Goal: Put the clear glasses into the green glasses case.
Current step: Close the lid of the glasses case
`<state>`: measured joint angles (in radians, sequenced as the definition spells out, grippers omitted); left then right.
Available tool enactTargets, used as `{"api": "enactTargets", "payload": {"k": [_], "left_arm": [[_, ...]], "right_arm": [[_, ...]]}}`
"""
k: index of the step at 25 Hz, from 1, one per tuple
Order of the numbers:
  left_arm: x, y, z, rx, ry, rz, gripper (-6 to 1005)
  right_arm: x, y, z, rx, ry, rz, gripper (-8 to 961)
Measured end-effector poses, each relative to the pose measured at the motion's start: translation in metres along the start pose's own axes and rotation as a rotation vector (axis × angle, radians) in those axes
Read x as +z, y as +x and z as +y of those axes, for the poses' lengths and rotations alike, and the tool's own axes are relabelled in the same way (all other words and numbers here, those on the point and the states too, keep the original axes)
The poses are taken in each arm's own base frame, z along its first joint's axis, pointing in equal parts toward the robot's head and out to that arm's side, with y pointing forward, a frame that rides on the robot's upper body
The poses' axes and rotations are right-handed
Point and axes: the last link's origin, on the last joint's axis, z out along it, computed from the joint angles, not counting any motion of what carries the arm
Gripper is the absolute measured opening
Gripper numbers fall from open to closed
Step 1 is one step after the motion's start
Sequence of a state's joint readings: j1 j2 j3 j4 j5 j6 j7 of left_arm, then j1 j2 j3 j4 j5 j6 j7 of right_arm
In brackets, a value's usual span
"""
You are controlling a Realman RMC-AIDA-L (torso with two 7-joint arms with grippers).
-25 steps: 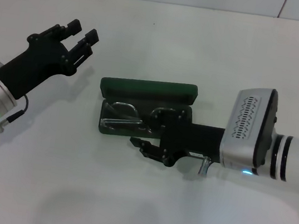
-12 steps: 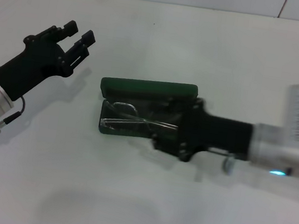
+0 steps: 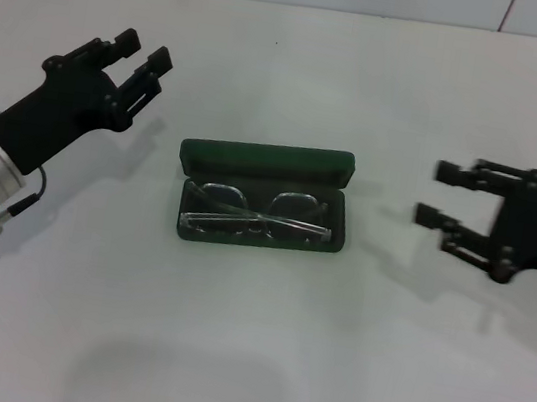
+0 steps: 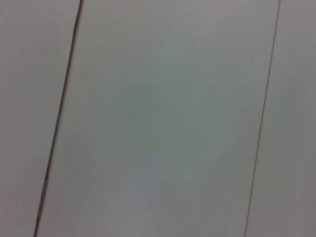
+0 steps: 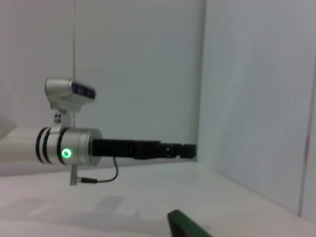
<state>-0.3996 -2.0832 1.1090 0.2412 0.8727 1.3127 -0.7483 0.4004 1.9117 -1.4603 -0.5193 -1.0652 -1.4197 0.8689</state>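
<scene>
- Transparent plastic wraparound clear glasses lie folded inside the tray of the dark green hard rectangular glasses case — lid open, standing up at the far side.
- Case rests at the middle of the white counter; one green corner shows in the right wrist view.
- Right end effector: fingers partly open, holding nothing, well apart from the case on its right.
- Left end effector: fingers parted, holding nothing — raised to the case's far left.
</scene>
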Motion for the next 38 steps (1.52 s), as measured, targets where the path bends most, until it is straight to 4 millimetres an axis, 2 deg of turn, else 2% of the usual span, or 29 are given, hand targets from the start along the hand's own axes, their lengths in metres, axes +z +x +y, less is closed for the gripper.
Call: {"api": "enactTargets", "payload": {"k": [4,5,6,11,16,18,19,26,38], "left_arm": [[0.008,0.0,0.0,-0.009,-0.007,-0.013,470],[0.017,0.0,-0.001,-0.04,-0.017,-0.047,470],[0.017,0.0,-0.001,-0.04,-0.017,-0.047,470],[0.057,0.003,0.0,-0.104,-0.111,-0.255,471],[0.089,0.005,0.01,-0.062,-0.16,-0.429,472],[0.096,0.005,0.014,-0.052,-0.18,-0.47,472],[0.098,0.004,0.016,-0.053,-0.188,-0.483,472],[0.096,-0.007,0.033,-0.041,-0.266,-0.56,478],[0.07,-0.007,0.048,-0.03,-0.399,-0.521,494]], "right_arm": [[-0.015,-0.002,-0.004,0.008,0.046,-0.037,511],[-0.017,-0.003,-0.006,0.015,0.064,-0.042,512],[-0.016,-0.002,-0.007,0.024,0.076,-0.043,529],[-0.012,0.004,-0.009,0.044,0.113,-0.015,612],[-0.004,0.01,-0.004,0.043,0.085,0.016,695],[-0.002,0.011,-0.002,0.042,0.08,0.022,776],[-0.001,0.011,-0.002,0.042,0.079,0.024,816],[-0.001,0.014,-0.001,0.05,0.081,0.03,811],[0.002,0.013,-0.003,0.047,0.084,0.034,810]]}}
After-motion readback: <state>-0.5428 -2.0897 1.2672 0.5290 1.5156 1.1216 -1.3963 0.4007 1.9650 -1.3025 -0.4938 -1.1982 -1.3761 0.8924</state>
